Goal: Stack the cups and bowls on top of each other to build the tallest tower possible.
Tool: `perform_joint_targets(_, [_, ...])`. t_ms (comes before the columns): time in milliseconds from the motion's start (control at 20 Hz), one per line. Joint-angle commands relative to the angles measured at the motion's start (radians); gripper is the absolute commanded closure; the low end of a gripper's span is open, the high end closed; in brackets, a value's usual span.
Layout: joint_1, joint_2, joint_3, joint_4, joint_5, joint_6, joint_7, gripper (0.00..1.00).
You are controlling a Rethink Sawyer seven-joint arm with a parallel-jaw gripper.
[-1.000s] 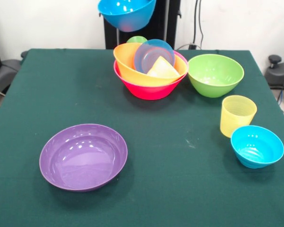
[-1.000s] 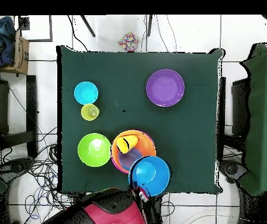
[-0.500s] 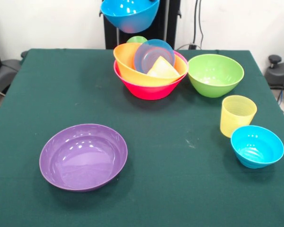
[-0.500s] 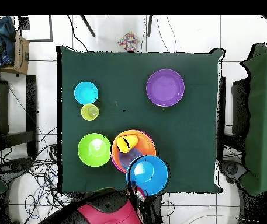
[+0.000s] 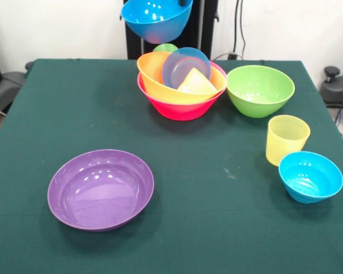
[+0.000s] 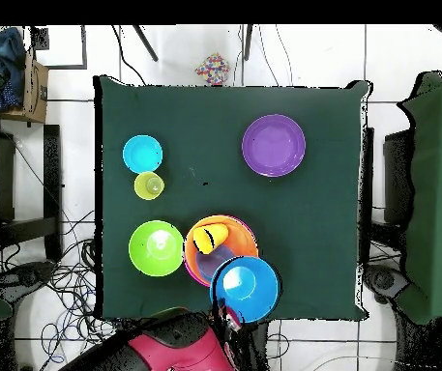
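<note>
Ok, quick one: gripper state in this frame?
Gripper: holding the blue bowl by its rim, lifted clear above the tower.

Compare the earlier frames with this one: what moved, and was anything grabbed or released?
Only the raised blue bowl shifted: in the overhead view it slid slightly left, further over the pink bowl and the pile in it. Nothing visibly grabbed or released. The purple bowl, green bowl, pale yellow cup and small blue bowl stayed put.
</note>
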Motion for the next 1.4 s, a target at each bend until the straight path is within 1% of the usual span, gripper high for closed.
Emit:
perform_joint_targets(50, [-0.009,0.013,0.170,-0.070,0.049,0.117,0.277,1.00])
perform_joint_targets(350, [0.021,0.016,0.168,-0.091,0.004,0.126,0.375,1.00])
perform_joint_targets(650, [0.054,0.031,0.149,-0.105,-0.029,0.112,0.455,1.00])
perform_joint_targets(1400, [0.064,0.046,0.148,-0.126,-0.026,0.120,0.499,1.00])
